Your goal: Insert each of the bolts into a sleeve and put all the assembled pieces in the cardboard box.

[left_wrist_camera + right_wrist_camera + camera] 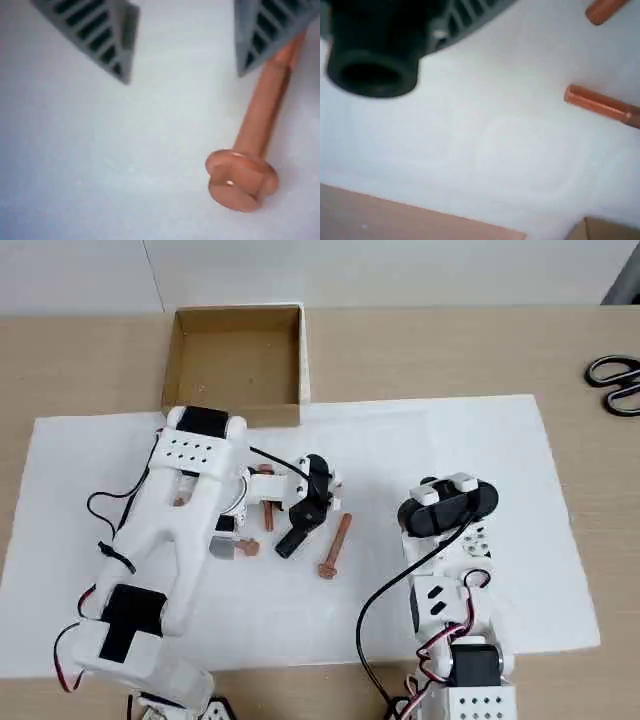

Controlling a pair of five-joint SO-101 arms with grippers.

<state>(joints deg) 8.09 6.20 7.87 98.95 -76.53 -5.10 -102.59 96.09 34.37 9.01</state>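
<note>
Left tool [184, 72] spread; copper hex-head bolt [260, 125] lies just right, long axis near-far. Right tool [427, 37] pinches black tubular sleeve [370, 65].

Copper bolt [256, 127], white sheet [450, 440], brown box [235, 355]

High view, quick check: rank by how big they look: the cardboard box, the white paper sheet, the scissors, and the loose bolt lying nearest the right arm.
1. white paper sheet
2. cardboard box
3. scissors, partly cut off by the picture's edge, so the ranking counts the visible part alone
4. loose bolt, long but thin
</note>
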